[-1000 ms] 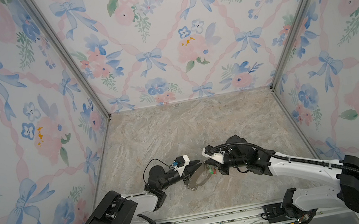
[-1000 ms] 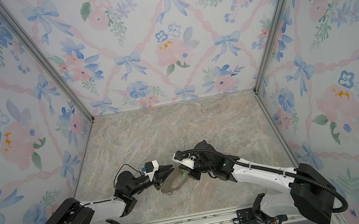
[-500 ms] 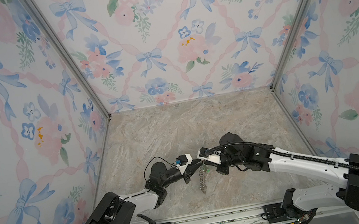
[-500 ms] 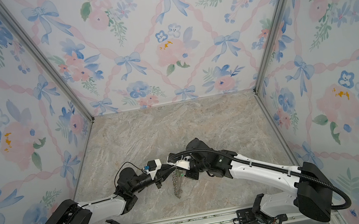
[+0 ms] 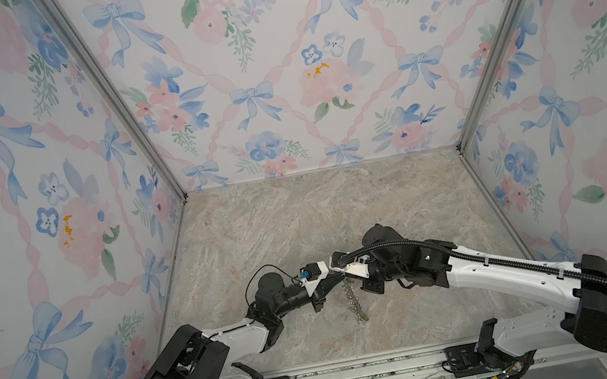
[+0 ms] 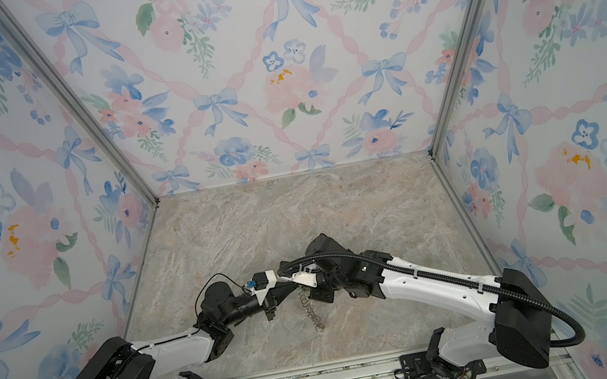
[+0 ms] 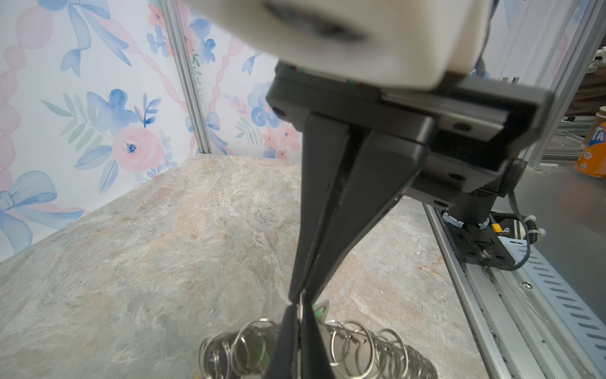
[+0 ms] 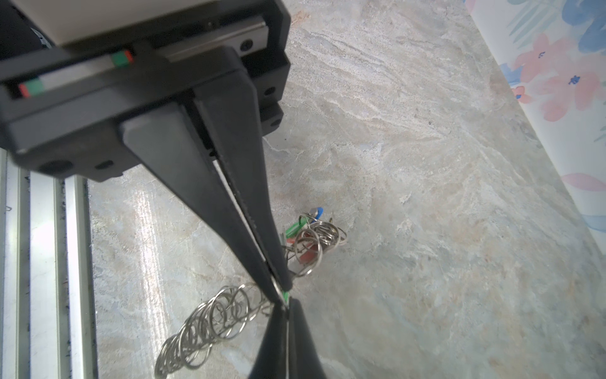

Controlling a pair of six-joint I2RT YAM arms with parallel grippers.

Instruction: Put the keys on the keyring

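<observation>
The keyring (image 5: 352, 301) hung edge-on like a short chain over the front middle of the surface (image 5: 299, 221). In a top view its long axis ran almost from 12 to 6 o'clock, and the free end pointed toward 6, a shade toward 5. Whether that end touched down I could not tell. A cluster of keys (image 8: 310, 236) with green, blue and red heads hung among its rings just beyond the right tips. A middle stretch of the keyring sat exactly where the two sets of tips met, so neither arm was nearer. The left gripper (image 7: 296, 315) came in from 8 o'clock, its jaws pressed together on that middle stretch, with a green sliver (image 8: 286, 296) showing there. The right gripper (image 8: 278, 287) reached in from 3 o'clock, its jaws nearly together with a hairline gap. Whether they gripped a ring I could not tell. The next threading move, I judged, hinged on this tip-to-tip meeting.
</observation>
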